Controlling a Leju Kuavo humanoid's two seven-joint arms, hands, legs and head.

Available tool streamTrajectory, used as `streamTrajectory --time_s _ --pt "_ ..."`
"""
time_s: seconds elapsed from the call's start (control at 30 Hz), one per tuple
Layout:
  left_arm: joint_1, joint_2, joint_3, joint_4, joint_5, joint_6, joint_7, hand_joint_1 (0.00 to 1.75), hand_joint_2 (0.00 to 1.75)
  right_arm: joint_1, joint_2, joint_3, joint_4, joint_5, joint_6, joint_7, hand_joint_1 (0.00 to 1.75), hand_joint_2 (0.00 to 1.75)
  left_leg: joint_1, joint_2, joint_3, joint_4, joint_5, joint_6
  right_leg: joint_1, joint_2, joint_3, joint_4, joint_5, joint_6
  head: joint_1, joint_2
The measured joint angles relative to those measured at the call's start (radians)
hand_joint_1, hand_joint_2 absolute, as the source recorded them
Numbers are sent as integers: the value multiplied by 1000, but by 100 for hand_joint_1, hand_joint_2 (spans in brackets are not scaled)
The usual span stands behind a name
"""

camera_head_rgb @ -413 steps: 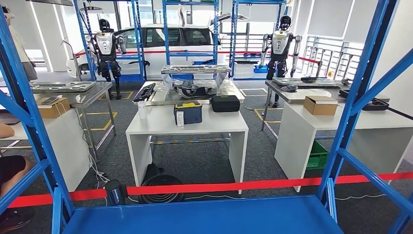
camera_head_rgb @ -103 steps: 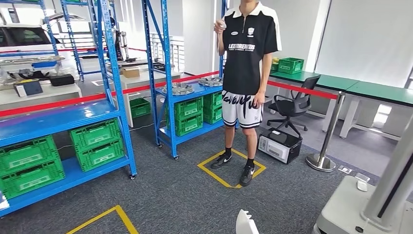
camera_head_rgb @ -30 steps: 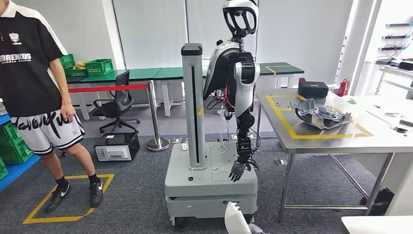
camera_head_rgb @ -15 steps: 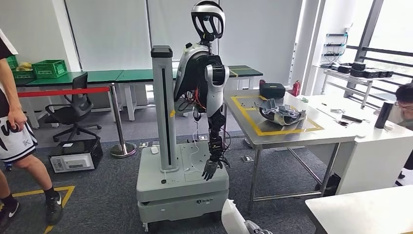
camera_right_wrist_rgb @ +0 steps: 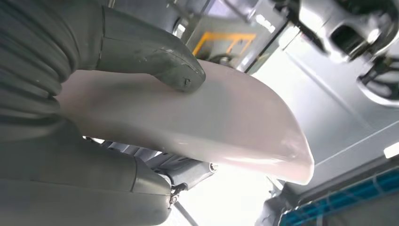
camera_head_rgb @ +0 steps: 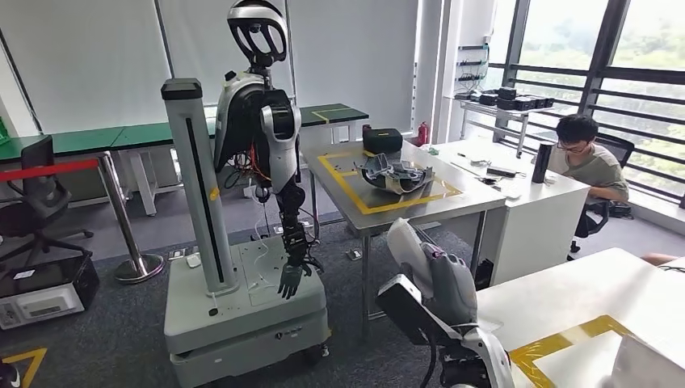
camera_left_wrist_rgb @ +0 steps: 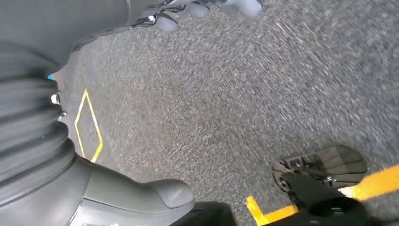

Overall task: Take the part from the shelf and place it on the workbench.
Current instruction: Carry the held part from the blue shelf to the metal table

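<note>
Gripping a pale curved part (camera_right_wrist_rgb: 226, 127), the right hand (camera_right_wrist_rgb: 94, 94) is seen in the right wrist view with its thick thumb (camera_right_wrist_rgb: 160, 63) pressed on the part's upper face and the rest of the hand beneath it. In the head view the same part (camera_head_rgb: 406, 246) is held raised at near centre, above the right hand (camera_head_rgb: 448, 287), just near of a steel workbench (camera_head_rgb: 355, 206) marked with a yellow rectangle. On that workbench, inside the yellow lines, a crumpled grey metal piece (camera_head_rgb: 392, 174) is lying, and a black case (camera_head_rgb: 382, 140) is set at its far end. A second humanoid robot (camera_head_rgb: 262, 129) is mounted on a grey wheeled base (camera_head_rgb: 242, 315) to the left of the workbench, its arm hanging down. At far right a seated person (camera_head_rgb: 586, 162) is placed behind a white table (camera_head_rgb: 525, 210). A white table with yellow tape (camera_head_rgb: 582, 311) is at near right. The left hand (camera_left_wrist_rgb: 84, 188) is hung over grey carpet (camera_left_wrist_rgb: 226, 103) with yellow floor lines; nothing is seen in its grasp, though whether its fingers are wide or narrow cannot be told.
</note>
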State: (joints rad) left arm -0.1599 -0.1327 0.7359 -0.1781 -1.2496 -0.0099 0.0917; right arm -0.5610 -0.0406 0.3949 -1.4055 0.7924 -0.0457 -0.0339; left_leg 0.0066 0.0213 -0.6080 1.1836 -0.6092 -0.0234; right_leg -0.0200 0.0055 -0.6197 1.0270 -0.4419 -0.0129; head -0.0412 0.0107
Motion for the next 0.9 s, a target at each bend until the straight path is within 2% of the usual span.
streamTrajectory --time_s 0.03,0.07,0.1,0.13,0.17,0.2,0.27,0.3,0.37,0.4,0.43,0.5,0.57,0.6,0.63,0.67,0.73,0.8,0.87,0.9 --pt "2 0 0 1 -2 0 1 0 175 -18 -1 -9 26 0 -1 0 175 175 1 -11 -29 62 -24 -2 0 11 -1 0 1 -1 0 0" --pt "4 0 0 1 -4 0 3 0 175 -30 -1 -18 51 2 -2 -1 175 175 3 -16 -49 104 -33 -3 -1 23 -2 1 2 0 0 0" --pt "5 0 0 2 -5 0 5 0 175 -39 -2 -26 74 5 -3 -2 175 175 4 -18 -57 114 -23 -4 -1 36 -2 1 2 1 0 0" --pt "6 0 0 2 -6 0 6 0 175 -46 -2 -32 97 9 -3 -3 175 175 5 -21 -47 86 5 -4 -3 49 -2 3 3 3 0 0" --pt "6 0 0 2 -7 0 7 0 175 -54 -2 -36 116 12 -4 -5 175 175 8 -31 -24 29 45 -5 -5 62 -2 4 3 6 0 0" --pt "7 0 0 2 -7 0 7 0 175 -61 -2 -38 134 15 -6 -8 175 175 12 -59 2 -34 76 -5 -7 74 -4 6 3 12 0 0" --pt "11 0 0 3 -7 0 7 0 175 -75 -2 -39 167 18 -10 -10 175 175 17 -109 38 -122 104 -4 -10 100 -15 9 8 28 0 0" --pt "13 0 0 4 -7 1 8 0 175 -79 -2 -40 182 20 -12 -11 175 175 16 -121 42 -135 101 0 -12 113 -21 7 13 38 0 0" --pt "15 -1 0 4 -7 1 9 0 175 -81 -4 -41 209 24 -16 -12 175 175 14 -99 43 -140 106 13 -17 135 -30 -1 24 55 1 0" --pt "16 -1 0 4 -7 2 10 0 175 -82 -5 -42 220 26 -18 -12 175 175 15 -86 44 -144 110 21 -15 121 -36 4 22 60 2 0" --pt "15 -1 0 3 -7 2 10 0 175 -85 -5 -43 232 27 -20 -12 175 175 15 -72 45 -148 113 29 -12 96 -49 26 9 63 4 0" --pt "16 1 0 2 -8 2 10 0 175 -90 -5 -44 254 29 -27 -12 175 175 10 -42 45 -152 116 41 -5 29 -101 135 -46 62 6 0" --pt "19 2 0 2 -12 1 9 0 175 -90 -4 -44 279 33 -32 -12 175 175 4 -11 45 -151 114 47 -4 8 -157 258 -91 62 7 0" --pt "19 2 0 2 -14 0 8 0 175 -89 -4 -44 290 35 -34 -13 175 175 1 4 45 -151 114 48 -4 5 -164 279 -92 61 7 0" --pt "19 2 0 2 -17 -1 7 0 175 -88 -4 -44 300 35 -35 -14 175 175 -1 18 45 -150 113 49 -2 1 -151 259 -75 58 7 0" --pt "18 2 -1 2 -20 -2 5 0 175 -89 -4 -44 307 35 -36 -14 175 175 -2 32 45 -149 112 49 0 -6 -120 206 -49 54 7 0" --pt "16 3 -4 2 -23 -6 3 0 175 -95 -4 -44 319 32 -41 -17 175 175 -7 56 46 -147 108 45 9 -46 -43 68 -8 42 7 0" --pt "14 4 -9 1 -27 -11 2 0 175 -101 -5 -44 330 27 -49 -22 175 175 -11 75 47 -147 105 37 19 -66 -10 5 3 27 7 0" --pt "12 4 -15 1 -32 -15 2 0 175 -102 -13 -45 342 21 -57 -26 175 175 -12 93 50 -150 104 27 21 -46 -11 1 9 16 7 0" --pt "10 4 -18 1 -35 -17 2 0 175 -102 -17 -45 347 19 -62 -28 175 175 -11 88 50 -146 99 21 19 -36 -11 -3 12 11 7 0"
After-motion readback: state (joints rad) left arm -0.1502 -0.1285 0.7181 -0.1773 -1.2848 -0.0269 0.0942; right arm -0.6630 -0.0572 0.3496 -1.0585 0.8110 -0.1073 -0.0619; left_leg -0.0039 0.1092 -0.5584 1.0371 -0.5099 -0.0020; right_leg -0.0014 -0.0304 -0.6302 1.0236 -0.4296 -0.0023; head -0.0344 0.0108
